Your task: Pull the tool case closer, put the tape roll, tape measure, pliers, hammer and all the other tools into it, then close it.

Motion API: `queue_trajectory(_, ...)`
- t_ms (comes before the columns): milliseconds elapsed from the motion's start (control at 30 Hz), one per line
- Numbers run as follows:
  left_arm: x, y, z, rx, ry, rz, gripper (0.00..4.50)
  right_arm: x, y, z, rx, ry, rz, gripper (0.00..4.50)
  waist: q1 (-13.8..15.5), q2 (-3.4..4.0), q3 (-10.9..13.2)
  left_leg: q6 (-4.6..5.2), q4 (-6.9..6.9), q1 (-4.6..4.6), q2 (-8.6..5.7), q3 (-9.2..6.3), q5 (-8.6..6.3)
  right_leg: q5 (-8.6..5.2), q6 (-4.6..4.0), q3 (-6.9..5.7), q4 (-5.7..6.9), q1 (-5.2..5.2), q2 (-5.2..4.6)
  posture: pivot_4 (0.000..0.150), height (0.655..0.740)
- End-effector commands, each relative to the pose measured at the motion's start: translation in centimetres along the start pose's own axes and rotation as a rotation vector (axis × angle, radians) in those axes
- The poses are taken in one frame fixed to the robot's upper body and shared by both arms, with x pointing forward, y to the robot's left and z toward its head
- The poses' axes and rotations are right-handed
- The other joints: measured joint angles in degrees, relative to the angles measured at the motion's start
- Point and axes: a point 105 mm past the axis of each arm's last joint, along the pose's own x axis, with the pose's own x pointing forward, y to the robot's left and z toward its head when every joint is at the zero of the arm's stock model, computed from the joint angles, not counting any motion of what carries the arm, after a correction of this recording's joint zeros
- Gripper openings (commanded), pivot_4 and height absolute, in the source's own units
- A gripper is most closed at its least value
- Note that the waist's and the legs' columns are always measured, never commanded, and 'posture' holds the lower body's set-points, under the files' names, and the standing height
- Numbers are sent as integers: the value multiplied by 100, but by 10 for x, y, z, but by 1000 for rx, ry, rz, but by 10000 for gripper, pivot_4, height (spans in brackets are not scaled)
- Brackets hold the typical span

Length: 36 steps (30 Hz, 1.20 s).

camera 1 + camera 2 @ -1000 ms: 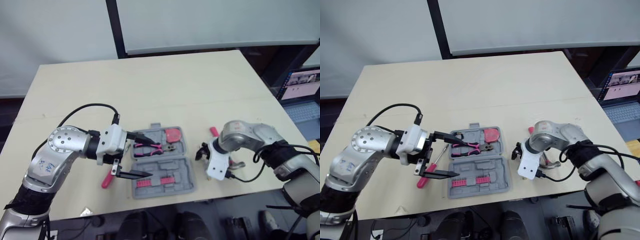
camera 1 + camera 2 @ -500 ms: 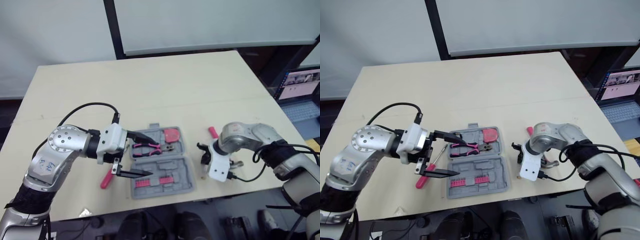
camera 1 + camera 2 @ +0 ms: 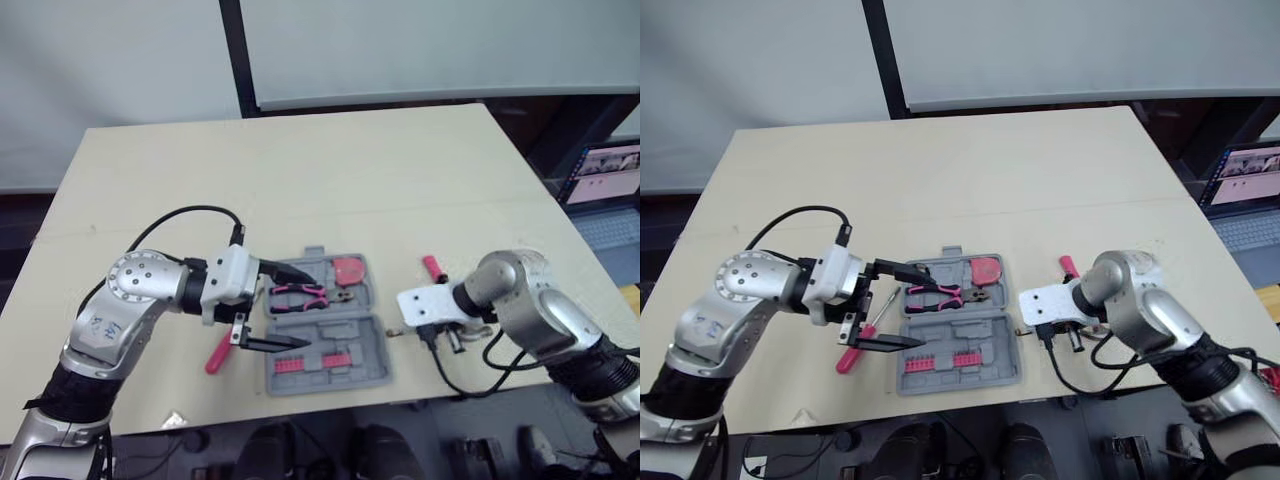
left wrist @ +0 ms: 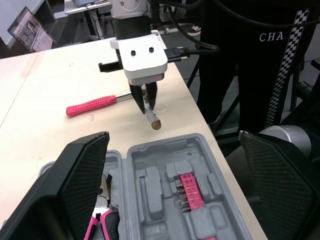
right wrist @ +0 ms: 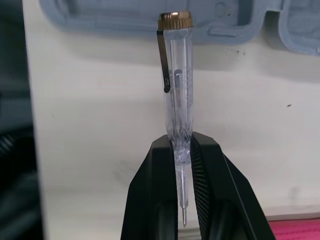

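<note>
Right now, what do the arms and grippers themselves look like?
The left arm and right arm are silver rounded shells; the left shows a perforated joint disc and handwritten marks. Each wrist carries a white block and a looping black cable. The left gripper and right gripper have two black tapered fingers.

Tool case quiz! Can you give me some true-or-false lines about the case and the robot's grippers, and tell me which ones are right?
1. The tool case is open. True.
2. The right gripper holds a hammer. False: it is shut on a clear tester screwdriver.
3. The pliers lie inside the case. True.
4. The left gripper is shut on a tool. False: it is open and holds nothing.
5. A red screwdriver lies on the table beside the case. True.
</note>
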Motion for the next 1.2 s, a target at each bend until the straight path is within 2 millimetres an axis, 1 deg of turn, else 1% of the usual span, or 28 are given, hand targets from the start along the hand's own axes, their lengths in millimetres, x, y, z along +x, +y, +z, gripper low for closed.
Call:
queue_trajectory(33, 2, 0, 4, 32, -13, 1, 45000, -2, -9, -4, 373, -49, -122, 547, -1, 0, 0, -1, -1, 0, 0, 0, -1, 0, 0, 0, 1, -1, -1, 1500, 7278)
queue_trajectory(100, 2, -1, 3, 30, -14, 2, 45000, -1, -7, -6, 623, -55, -108, 547, -2, 0, 0, -1, -1, -5, -1, 1, -1, 0, -1, 1, 3, -8, -3, 1500, 7278)
queue_trajectory(133, 2, -2, 3, 29, -14, 1, 45000, -1, -5, -6, 709, -53, -95, 547, -3, 0, 0, -2, -1, -8, -1, 1, -1, 0, -1, 1, 4, -12, -4, 1500, 7278)
queue_trajectory(167, 2, -3, 2, 28, -14, 1, 45000, 0, -4, -6, 776, -51, -80, 547, -4, 0, 0, -2, -1, -9, -2, 1, -1, 0, -1, 1, 4, -13, -5, 1500, 7278)
queue_trajectory(233, 2, -3, 1, 28, -13, 0, 45000, 4, -4, -8, 842, -57, -64, 547, -8, 0, 0, -2, -2, -9, -1, 0, -2, -1, -3, 1, 3, -13, -5, 1500, 7278)
queue_trajectory(300, 2, -3, 1, 30, -12, -1, 45000, 8, -9, -12, 891, -57, -69, 547, -2, 0, 0, -5, -9, -7, -1, 0, -7, -2, -4, 0, -1, -13, -5, 1500, 7278)
queue_trajectory(400, 2, -3, 1, 33, -12, -2, 45000, 12, -23, -16, 970, -53, -123, 547, -8, 0, 0, -5, -14, -9, -4, 6, -8, -1, -4, 1, 0, -18, -5, 1500, 7278)
queue_trajectory(467, 2, -3, 1, 33, -12, -3, 45000, 15, -29, -18, 1003, -44, -140, 547, -12, 0, 0, -6, -15, -9, -5, 8, -7, -1, -3, 1, 2, -19, -4, 1500, 7278)
queue_trajectory(700, 2, -4, 1, 33, -11, -1, 45000, 22, -40, -25, 1108, -36, -197, 547, -18, 0, 0, -7, -17, -8, -4, 13, -7, -1, -2, 3, 3, -22, 1, 1500, 7278)
queue_trajectory(867, 2, -4, 1, 31, -11, -3, 45000, 26, -39, -27, 1146, -47, -209, 547, -18, -1, -1, -7, -17, -8, -4, 14, -6, 0, -1, 4, 4, -21, 2, 1500, 7278)
queue_trajectory(933, 3, -3, 1, 33, -13, -6, 45000, 24, -40, -28, 1155, -63, -222, 9835, -18, -1, -1, -6, -17, -8, -4, 14, -7, 1, 0, 5, 3, -21, 2, 1500, 7278)
queue_trajectory(967, 3, -3, 1, 34, -13, -7, 45000, 23, -40, -28, 1156, -66, -230, 13453, -18, -1, -1, -6, -18, -8, -5, 15, -7, 1, 0, 5, 3, -22, 1, 1500, 7278)
queue_trajectory(1000, 4, -3, 2, 35, -14, -8, 45000, 21, -41, -28, 1154, -80, -238, 18023, -19, -1, -1, -6, -20, -8, -5, 15, -6, 1, 0, 6, 3, -22, 2, 1500, 7278)
queue_trajectory(1133, 3, -2, 2, 35, -15, -16, 45000, -6, -42, -20, 1080, -220, -305, 37469, 14, -1, -1, -6, -26, -10, -5, 14, -7, 0, 0, 5, 0, -25, 2, 1500, 7278)
queue_trajectory(1200, 2, -2, 2, 35, -15, -20, 45000, -16, -37, -19, 1024, -282, -341, 44779, 14, -1, -1, -6, -31, -17, -6, 15, -7, 0, 0, 6, -3, -33, 1, 1500, 7278)
